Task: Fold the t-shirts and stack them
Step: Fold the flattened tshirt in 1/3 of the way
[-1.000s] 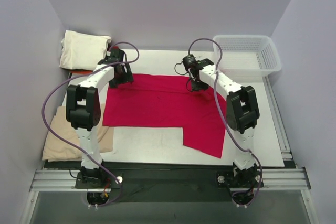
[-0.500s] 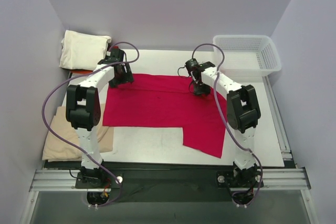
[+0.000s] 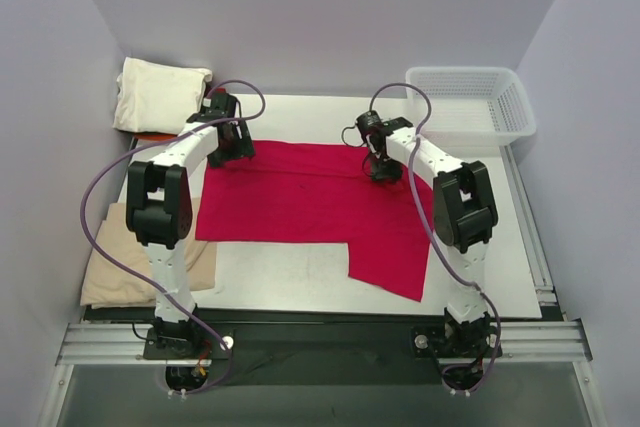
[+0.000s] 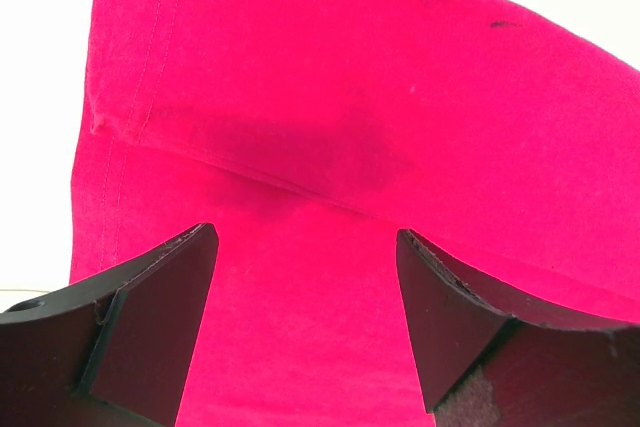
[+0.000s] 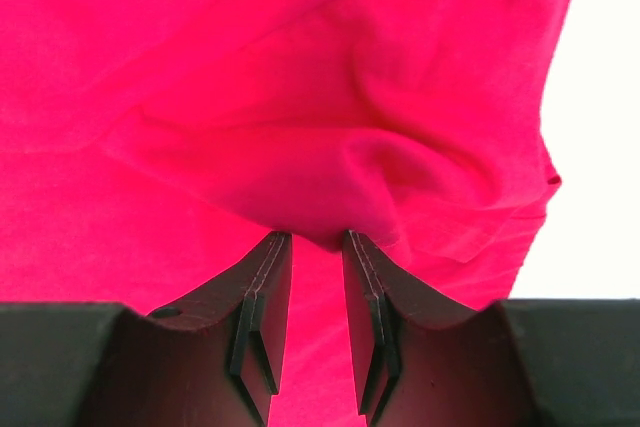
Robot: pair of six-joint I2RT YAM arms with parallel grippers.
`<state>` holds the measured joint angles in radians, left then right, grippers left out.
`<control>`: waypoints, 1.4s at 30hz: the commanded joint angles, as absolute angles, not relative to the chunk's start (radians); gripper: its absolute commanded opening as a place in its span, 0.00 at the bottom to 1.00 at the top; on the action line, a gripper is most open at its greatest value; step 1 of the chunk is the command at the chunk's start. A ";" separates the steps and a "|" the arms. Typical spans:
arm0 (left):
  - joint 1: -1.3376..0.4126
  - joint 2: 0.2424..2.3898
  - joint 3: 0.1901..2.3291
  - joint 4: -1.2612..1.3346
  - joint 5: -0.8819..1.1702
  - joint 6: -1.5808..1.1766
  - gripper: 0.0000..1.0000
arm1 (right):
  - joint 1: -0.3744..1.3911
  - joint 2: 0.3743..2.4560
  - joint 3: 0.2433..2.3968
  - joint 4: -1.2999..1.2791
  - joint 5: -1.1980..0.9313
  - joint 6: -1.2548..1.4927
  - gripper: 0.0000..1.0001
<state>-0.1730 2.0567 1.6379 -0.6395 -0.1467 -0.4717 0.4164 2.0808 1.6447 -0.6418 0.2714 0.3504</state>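
A crimson-red t-shirt point(image 3: 300, 202) lies spread flat on the white table, its lower right part hanging further toward the near edge. My left gripper point(image 3: 232, 152) point(image 4: 305, 237) hovers open over the shirt's far left corner, with only flat cloth showing between its fingers. My right gripper point(image 3: 383, 169) point(image 5: 315, 237) sits at the far right part of the shirt, jaws narrow, with a raised fold of the red cloth at its tips. A folded cream-white t-shirt point(image 3: 158, 95) rests at the far left, over a sliver of orange-red cloth point(image 3: 150, 136). A tan-beige t-shirt point(image 3: 115, 267) lies at the near left.
A white lattice basket point(image 3: 465, 72) stands at the far right corner. Bare table point(image 3: 290, 277) shows in front of the red shirt and along the right side. Purple walls close in the left, back and right.
The right gripper has shifted slightly toward the near side, settling onto the shirt's far edge. The left arm and the shirt's outline have not moved.
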 commanded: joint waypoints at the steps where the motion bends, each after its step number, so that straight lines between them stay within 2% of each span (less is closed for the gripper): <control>1: -0.166 2.057 1.686 -0.632 -0.140 -0.482 0.83 | 0.440 2.037 1.628 -0.666 0.281 0.360 0.28; 15: -0.166 2.059 1.680 -0.630 -0.141 -0.483 0.83 | 0.466 2.060 1.578 -0.661 0.259 0.380 0.28; 25: -0.167 2.056 1.681 -0.637 -0.144 -0.485 0.83 | 0.374 2.120 1.586 -0.626 0.242 0.387 0.27; 30: -0.166 2.057 1.686 -0.637 -0.144 -0.483 0.83 | 0.322 2.125 1.632 -0.623 0.264 0.374 0.27; 42: -0.170 2.062 1.686 -0.638 -0.140 -0.482 0.83 | 0.318 2.197 1.785 -0.618 0.245 0.324 0.28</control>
<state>-0.1730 2.0594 1.6424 -0.6430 -0.1459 -0.4831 0.3092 2.1593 1.7409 -0.5892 0.2443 0.3447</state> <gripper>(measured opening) 0.833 0.279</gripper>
